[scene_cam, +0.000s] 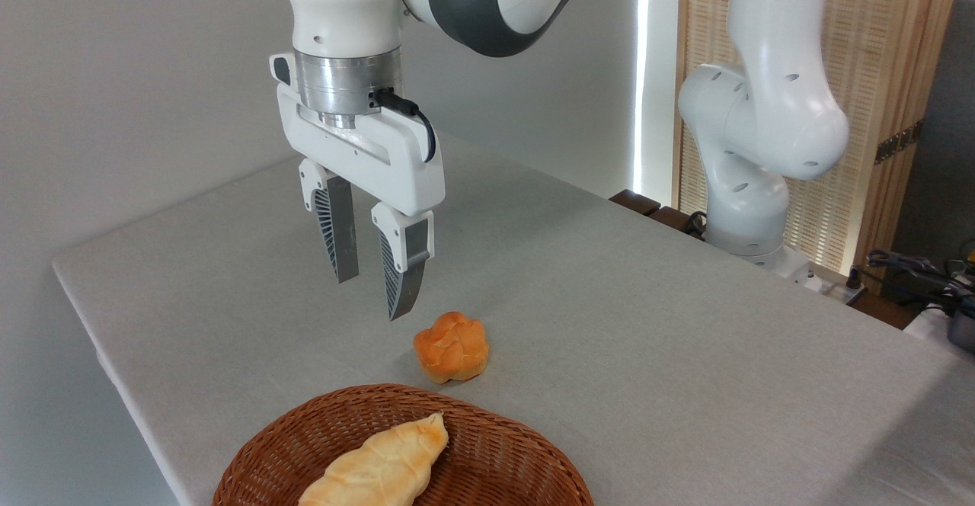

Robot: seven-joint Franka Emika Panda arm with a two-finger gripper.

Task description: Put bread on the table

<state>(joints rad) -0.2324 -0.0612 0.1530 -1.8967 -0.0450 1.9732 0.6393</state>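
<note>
The bread [381, 468], a long pale golden loaf with a pointed end, lies inside a brown wicker basket [503, 453] at the bottom of the picture. The grey cloth-like table [647, 323] spreads across the scene. My gripper [373, 296] hangs open above the table, fingers pointing down, nothing between them. It is up and to the left of a small round orange-brown bun [451, 346], and well above and behind the basket.
The bun sits on the table just behind the basket's rim. The arm's white base [750, 216] stands at the table's far right edge. Cables and dark items [937, 277] lie at the right. The table's left edge [99, 338] drops off near the gripper.
</note>
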